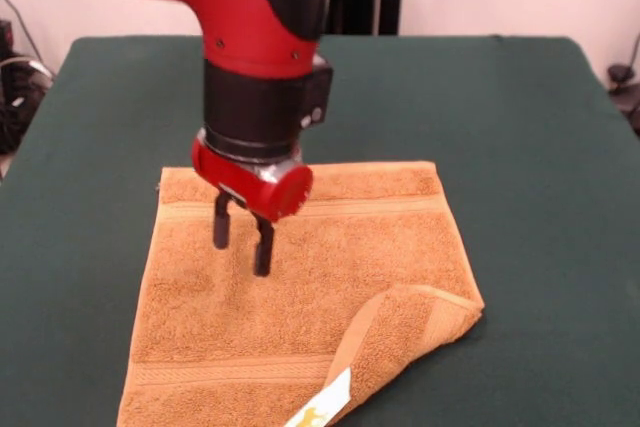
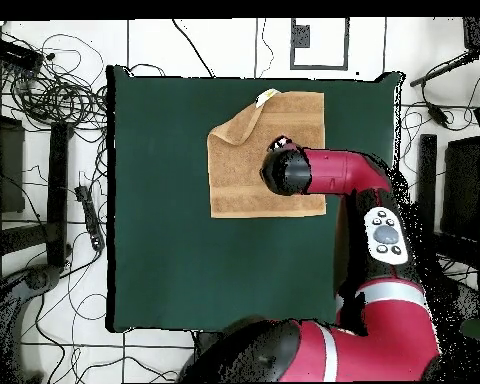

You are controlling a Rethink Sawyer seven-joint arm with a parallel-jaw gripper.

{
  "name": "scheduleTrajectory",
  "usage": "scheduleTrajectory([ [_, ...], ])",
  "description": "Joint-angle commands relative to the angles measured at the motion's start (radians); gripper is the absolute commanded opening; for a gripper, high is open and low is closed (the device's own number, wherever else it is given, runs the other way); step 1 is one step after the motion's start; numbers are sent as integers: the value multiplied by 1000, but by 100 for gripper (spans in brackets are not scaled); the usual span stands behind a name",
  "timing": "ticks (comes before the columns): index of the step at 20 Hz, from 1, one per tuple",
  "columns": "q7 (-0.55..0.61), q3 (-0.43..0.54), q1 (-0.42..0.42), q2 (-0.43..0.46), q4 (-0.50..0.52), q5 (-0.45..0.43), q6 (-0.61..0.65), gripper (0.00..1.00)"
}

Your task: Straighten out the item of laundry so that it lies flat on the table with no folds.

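Note:
The item of laundry is an orange-tan terry towel lying on the dark green table. Its near right corner is folded back over the towel, with a white tag showing at the fold's lower end. In the overhead view the towel lies near the table's top edge, with the folded corner at its upper left. My gripper hangs over the towel's left middle, open, its two black fingers empty. The tips are above the cloth, not touching it. From overhead the wrist hides the gripper.
Cables and stands lie on the floor left of the table in the overhead view. The red arm reaches in over the table's far edge in the front view. Green cloth extends wide on all sides of the towel except at the edge nearest the front camera.

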Motion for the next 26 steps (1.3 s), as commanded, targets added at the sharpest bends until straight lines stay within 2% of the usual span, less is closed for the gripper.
scheduleTrajectory([
  [1,20,51,84,89,-25,-4,-37,100],
  [10,25,36,111,85,-21,-2,-51,100],
  [20,25,40,107,44,47,-9,-91,100],
  [26,64,24,105,-5,131,2,-119,100],
])
